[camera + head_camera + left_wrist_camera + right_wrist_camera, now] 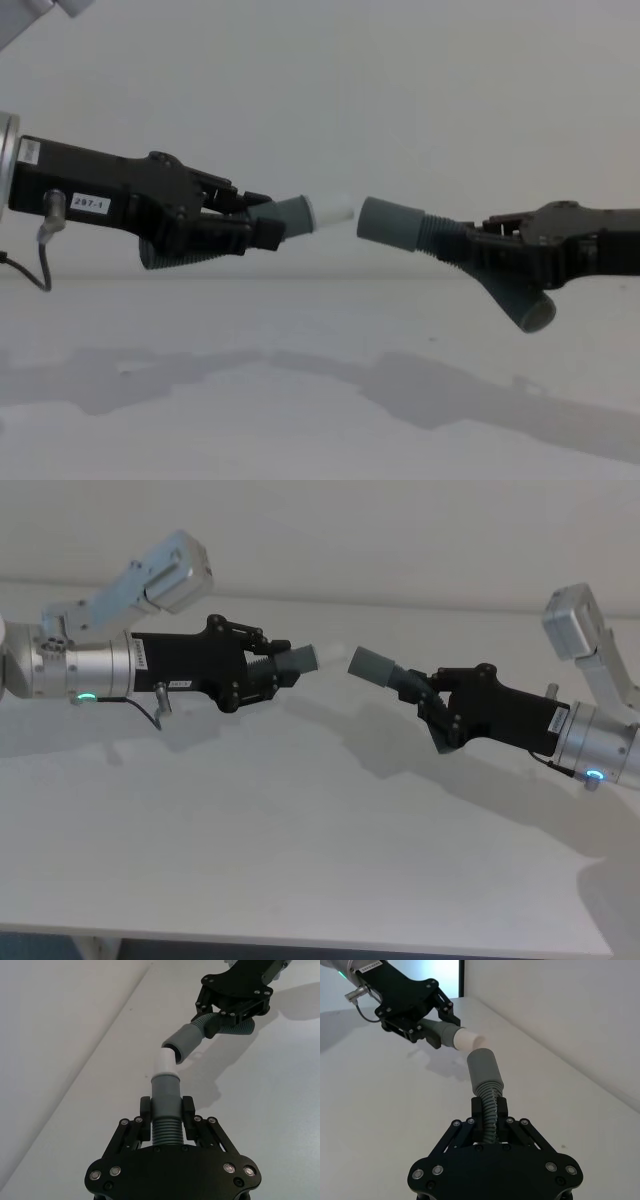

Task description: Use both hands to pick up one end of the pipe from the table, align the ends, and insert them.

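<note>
White label point(88, 204) reads "297-1".

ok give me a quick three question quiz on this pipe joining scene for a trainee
1. True or false: the whitish tip is already seated inside the wide cuff.
2. Which gripper holds the piece with the whitish tip? A) left gripper B) right gripper
3. Fill in: both pipe pieces are held up above the ____.

Key:
1. False; the chest view shows a small gap between them.
2. A
3. table
</note>
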Robot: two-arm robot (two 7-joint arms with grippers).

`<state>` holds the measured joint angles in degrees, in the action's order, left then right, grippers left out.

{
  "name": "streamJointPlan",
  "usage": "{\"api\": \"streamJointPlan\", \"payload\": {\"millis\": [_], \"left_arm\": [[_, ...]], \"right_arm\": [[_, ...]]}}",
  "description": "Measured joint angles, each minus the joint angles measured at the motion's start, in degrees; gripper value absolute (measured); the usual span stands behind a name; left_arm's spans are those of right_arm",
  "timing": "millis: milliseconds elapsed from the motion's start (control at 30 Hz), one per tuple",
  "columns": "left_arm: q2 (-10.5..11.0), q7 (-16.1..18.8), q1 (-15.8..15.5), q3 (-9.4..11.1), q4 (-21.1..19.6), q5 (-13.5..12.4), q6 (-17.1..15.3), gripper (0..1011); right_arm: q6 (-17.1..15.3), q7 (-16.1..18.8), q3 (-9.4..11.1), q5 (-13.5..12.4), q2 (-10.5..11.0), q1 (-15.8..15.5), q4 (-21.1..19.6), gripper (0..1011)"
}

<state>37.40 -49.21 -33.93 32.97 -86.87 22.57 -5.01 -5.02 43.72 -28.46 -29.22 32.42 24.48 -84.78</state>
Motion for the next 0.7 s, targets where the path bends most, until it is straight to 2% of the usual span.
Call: {"api": "streamJointPlan", "payload": {"millis": [700], "left_arm": [[-0.02, 0.97, -0.40, 1.18, 0.23, 0.65, -0.81, 355]], "right_arm": [[0.67, 0.97, -0.80, -1.57, 0.15, 1.01, 0.18, 155]]}}
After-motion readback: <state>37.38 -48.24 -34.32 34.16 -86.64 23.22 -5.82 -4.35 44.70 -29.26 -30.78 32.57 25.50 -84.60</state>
